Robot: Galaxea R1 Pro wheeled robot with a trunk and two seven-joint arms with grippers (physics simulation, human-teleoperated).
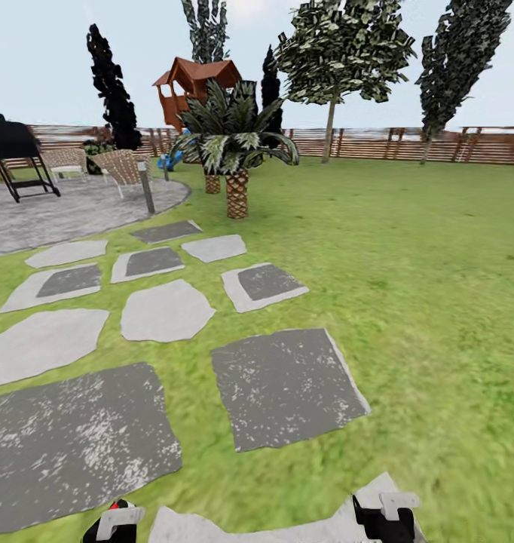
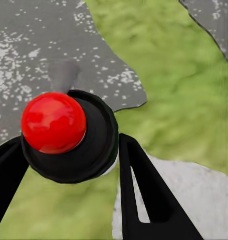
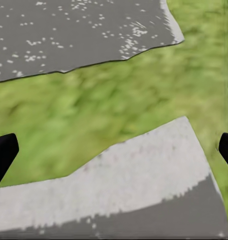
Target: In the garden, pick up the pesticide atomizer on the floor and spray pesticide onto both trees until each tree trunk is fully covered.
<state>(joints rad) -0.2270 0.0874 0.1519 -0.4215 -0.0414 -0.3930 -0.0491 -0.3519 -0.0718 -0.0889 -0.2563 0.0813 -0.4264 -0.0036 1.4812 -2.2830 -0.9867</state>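
**Surfaces in the garden**

The pesticide atomizer [image 2: 68, 135] has a glossy red top with a bright highlight and a smooth, matt black body, like plastic. The left gripper [image 2: 68, 165] has plain matt black fingers [image 2: 144, 195]. The stepping stones [image 1: 287, 385] look rough, grey and speckled white. The floor [image 1: 423, 302] is soft, blurry green grass. The fence [image 1: 468, 145] is brown slatted wood.

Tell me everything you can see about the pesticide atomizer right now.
The pesticide atomizer is seen end-on in the left wrist view: a glossy red rounded top on a round black body, smooth like plastic, with a sliver of white at its lower edge. It sits between the left gripper's two black fingers, which close against its sides, held above grass and grey paving stones. In the head view, a bit of red shows at the left gripper.
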